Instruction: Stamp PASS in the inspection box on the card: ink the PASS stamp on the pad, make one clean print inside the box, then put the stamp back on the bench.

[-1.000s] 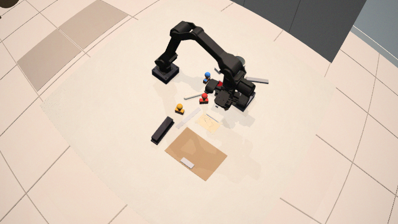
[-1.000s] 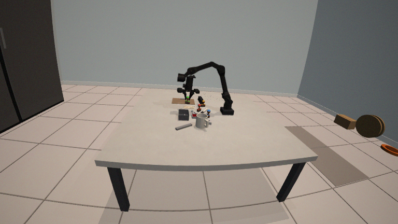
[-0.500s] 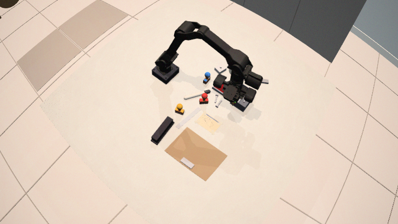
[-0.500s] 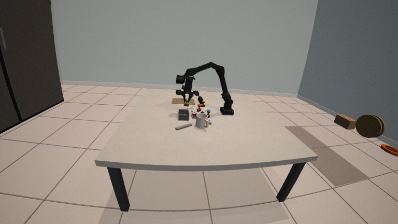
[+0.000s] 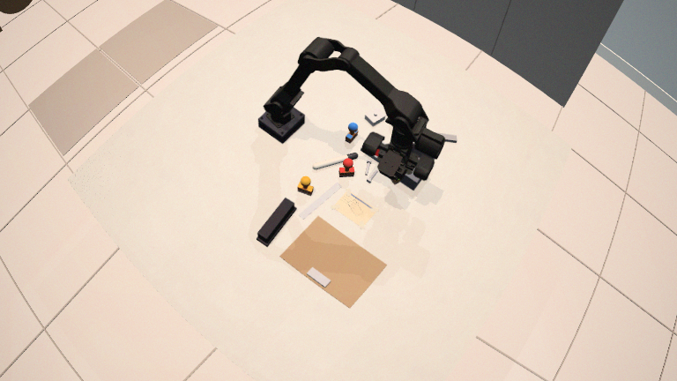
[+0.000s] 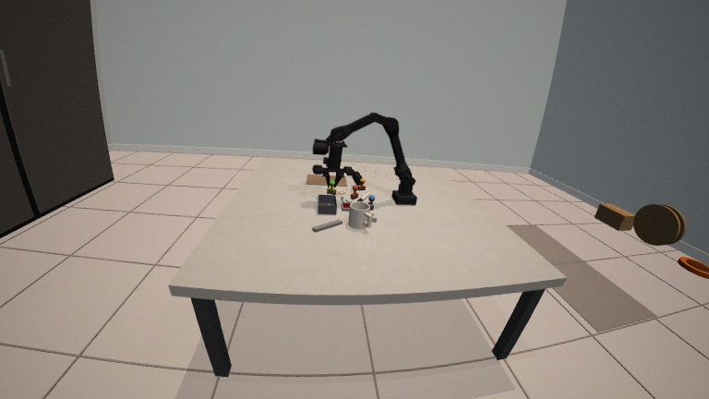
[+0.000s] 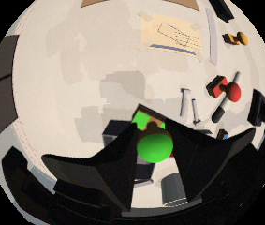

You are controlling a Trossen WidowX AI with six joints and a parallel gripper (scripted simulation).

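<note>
My gripper [image 6: 332, 180] [image 7: 151, 126] is shut on the green stamp [image 6: 331, 190] [image 7: 154, 147] and holds it above the bench, between the card and the dark tray. Its fingertips are hidden from above in the top view. The cream card [image 5: 344, 203] [image 7: 152, 37] is taped down; in the wrist view its outlined box shows no print that I can make out. The red ink pad [image 6: 345, 205] [image 7: 171, 154] is mostly hidden behind the fingers in the wrist view. The stamp's underside is not visible.
Red [image 5: 346, 172] [image 7: 218, 86], yellow [image 5: 305, 188] [image 7: 236, 38] and blue [image 5: 352, 127] [image 6: 371, 199] stamps stand nearby. Two bolts [image 5: 368, 168] [image 7: 184, 101], a ruler [image 5: 319, 201], a stapler [image 5: 276, 222], a brown board [image 5: 334, 251], a dark tray [image 6: 327, 207] and a mug [image 6: 357, 217] lie around.
</note>
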